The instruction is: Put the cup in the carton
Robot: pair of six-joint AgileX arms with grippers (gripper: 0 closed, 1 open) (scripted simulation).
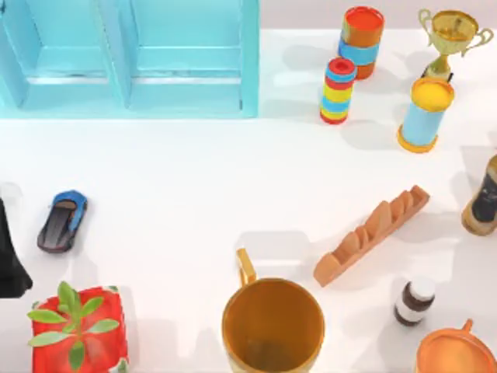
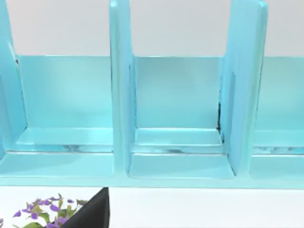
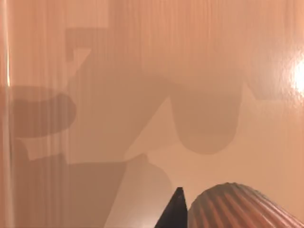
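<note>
The reddish-brown cup (image 1: 455, 354) is at the table's front right corner, seen from above and cut by the picture's lower edge. In the right wrist view its ribbed side (image 3: 237, 206) is close up, and one dark finger (image 3: 175, 211) of my right gripper (image 3: 213, 216) lies against it; the other finger is hidden. Shadows fall on the table well below it. The light-blue carton (image 1: 248, 62) with inner dividers stands at the back left, and its open compartments (image 2: 178, 166) face the left wrist camera. My left arm (image 1: 9, 256) is parked at the left edge, with one dark finger (image 2: 92, 216) showing.
A big orange mug (image 1: 272, 325) stands front centre, left of the cup. A red cube with a plant (image 1: 78, 330) and a blue toy car (image 1: 62, 221) are on the left. An orange rack (image 1: 373, 233), a small bottle (image 1: 413, 301), striped cans (image 1: 338, 89) and a gold trophy (image 1: 450, 39) are on the right.
</note>
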